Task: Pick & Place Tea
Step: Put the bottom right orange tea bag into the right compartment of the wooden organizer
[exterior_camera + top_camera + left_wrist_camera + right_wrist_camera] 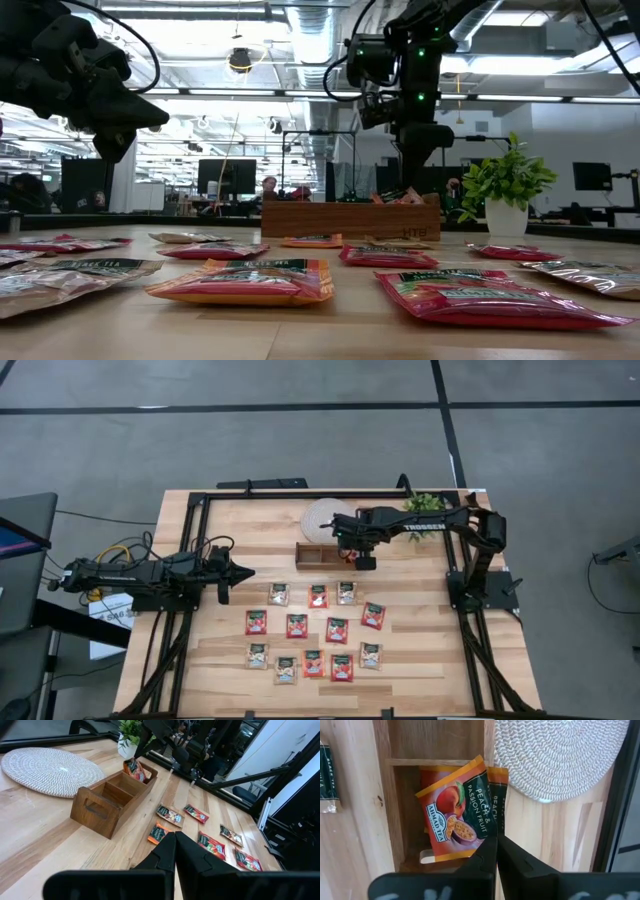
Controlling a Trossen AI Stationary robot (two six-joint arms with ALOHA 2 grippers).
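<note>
Hovering over the end compartment of the wooden three-compartment tray (322, 555), the right hand (492, 842) is seen with its fingers pressed together and nothing pinched between them. Directly beneath and just ahead of its fingertips, two orange peach and passion fruit tea sachets (456, 814) are leaned in that compartment, one overlapping the other, the rear one tilted against the tray wall on the side of the woven round mat (555, 755). In the left wrist view the same sachets (135, 769) are shown standing upright in the end compartment, while the other two compartments are seen bare. Whether the fingertips touch the sachets cannot be told.

On the wooden surface (420, 650), in front of the tray, the remaining tea sachets (337, 630) are laid flat in loose rows, mostly red with a few pale ones, well apart from the right hand.

The left hand (243, 571) is held at the surface's left side, fingers pressed together, empty.

A small potted plant (427, 508) is stood beside the mat.
</note>
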